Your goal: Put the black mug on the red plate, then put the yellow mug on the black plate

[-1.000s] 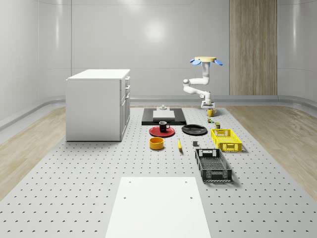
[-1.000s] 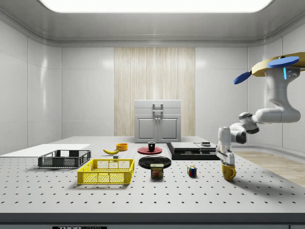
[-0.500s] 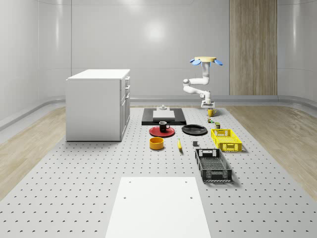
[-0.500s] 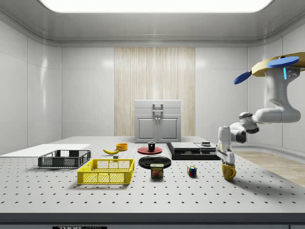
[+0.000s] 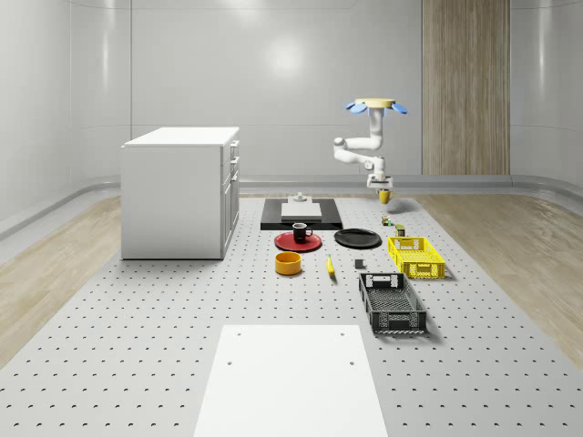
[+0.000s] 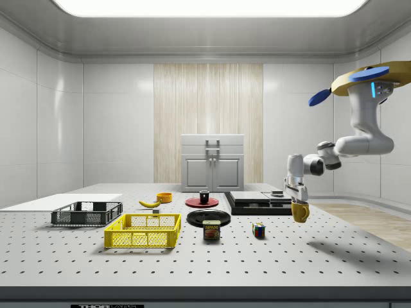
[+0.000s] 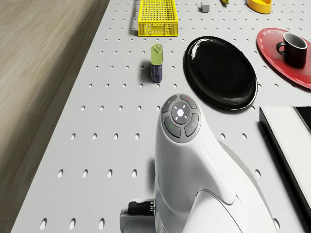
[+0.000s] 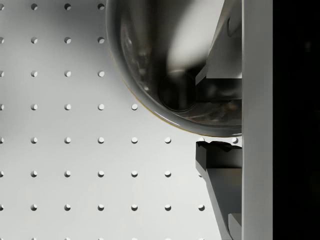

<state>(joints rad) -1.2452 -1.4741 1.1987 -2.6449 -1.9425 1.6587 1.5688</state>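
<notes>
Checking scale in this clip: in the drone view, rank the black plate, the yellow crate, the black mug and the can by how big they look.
1. Black plate, largest.
2. Yellow crate; it lies farther from the camera and runs past the picture's edge, so it may really be bigger.
3. Black mug.
4. Can, close to the mug; unsure.

Bright, even light comes from a ceiling panel [image 6: 209, 6] along the top of the side view. Soft glare blooms on the back wall [image 5: 284, 59], upper middle of the whole-scene view. The black plate [image 7: 221, 73] shines glossy. Faint shadows lie on the counter [image 6: 334, 242], lower right.
</notes>
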